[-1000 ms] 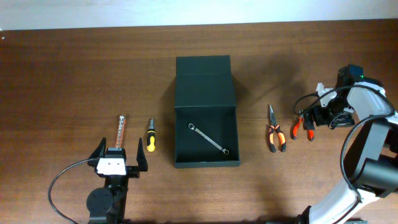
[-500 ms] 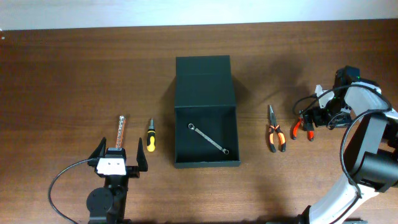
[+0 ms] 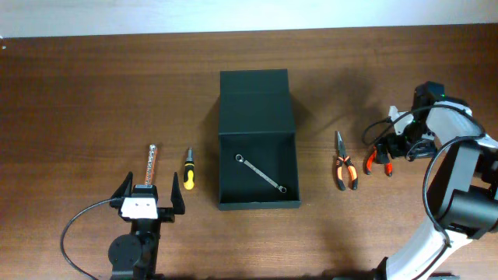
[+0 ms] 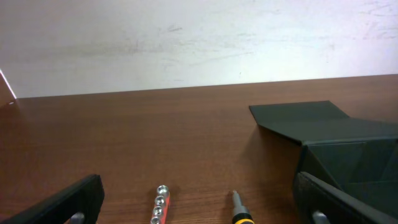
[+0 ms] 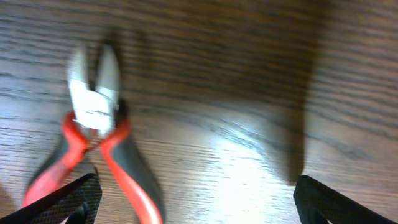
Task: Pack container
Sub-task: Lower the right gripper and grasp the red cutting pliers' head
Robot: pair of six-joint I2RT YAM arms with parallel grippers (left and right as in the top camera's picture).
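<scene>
Near the middle of the worktop (image 3: 93, 93) sat the container (image 3: 257, 109), its flap lid laid back and a wrench (image 3: 261, 173) lying on its floor. Left of it, the left gripper (image 3: 150, 187) had its jaws wide and empty, close to a metal rod (image 3: 151, 163) and a yellow screwdriver (image 3: 187, 173). The right gripper (image 5: 199, 208) had its jaws wide above red-handled cutters (image 5: 99, 143), gripping nothing.

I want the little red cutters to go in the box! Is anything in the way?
Yes: the orange-handled pliers lie flat between the red cutters and the open container. If the cutters are carried above them, nothing else visible blocks the way.
</scene>
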